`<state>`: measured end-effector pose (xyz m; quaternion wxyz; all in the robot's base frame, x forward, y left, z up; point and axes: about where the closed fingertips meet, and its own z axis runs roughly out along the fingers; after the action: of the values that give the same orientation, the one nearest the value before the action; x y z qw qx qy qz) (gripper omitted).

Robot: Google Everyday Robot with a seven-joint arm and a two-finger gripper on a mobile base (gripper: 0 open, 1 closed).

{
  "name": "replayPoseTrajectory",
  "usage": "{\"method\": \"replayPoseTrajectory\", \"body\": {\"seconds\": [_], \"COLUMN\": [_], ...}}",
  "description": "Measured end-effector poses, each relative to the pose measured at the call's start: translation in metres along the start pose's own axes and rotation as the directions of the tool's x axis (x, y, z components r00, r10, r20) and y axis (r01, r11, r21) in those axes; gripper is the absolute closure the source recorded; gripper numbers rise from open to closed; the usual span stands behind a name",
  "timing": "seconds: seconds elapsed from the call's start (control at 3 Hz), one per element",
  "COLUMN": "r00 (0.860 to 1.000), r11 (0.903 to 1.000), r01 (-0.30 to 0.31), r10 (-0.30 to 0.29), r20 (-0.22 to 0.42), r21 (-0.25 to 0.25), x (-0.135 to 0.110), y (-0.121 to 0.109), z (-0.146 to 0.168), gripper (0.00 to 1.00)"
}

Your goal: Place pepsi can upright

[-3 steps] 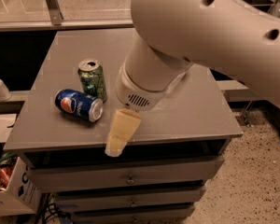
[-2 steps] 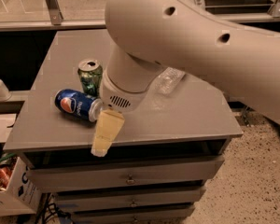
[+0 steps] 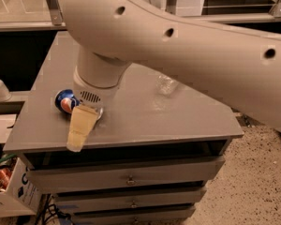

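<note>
We are at the reach: the gripper (image 3: 80,131) hangs just beside the pepsi can (image 3: 64,101), seemingly lying on the counter (image 3: 178,121); its state we cannot tell. Next comes grasping.

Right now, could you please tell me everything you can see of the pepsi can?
The left part of the pepsi can shows, dark blue metal with a red and white patch, and a bit of its silver right end. It seems to lie on its side on the grey table, near the front edge. The gripper, just in front, hides the rest; contact is unclear.
</note>
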<state>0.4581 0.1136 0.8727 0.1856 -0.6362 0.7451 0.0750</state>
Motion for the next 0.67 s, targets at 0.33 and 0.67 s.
{"method": "replayPoseTrajectory", "body": {"seconds": [0.33, 0.67], "r00": [1.0, 0.999], "r11": [0.9999, 0.9999], "r01": [-0.009, -0.008], "r10": [0.009, 0.008], "r20": [-0.018, -0.031], "r21": [0.012, 0.011], "x": [-0.02, -0.036], "y": [-0.011, -0.016], "z": [0.006, 0.016], "gripper": [0.0, 0.0]}}
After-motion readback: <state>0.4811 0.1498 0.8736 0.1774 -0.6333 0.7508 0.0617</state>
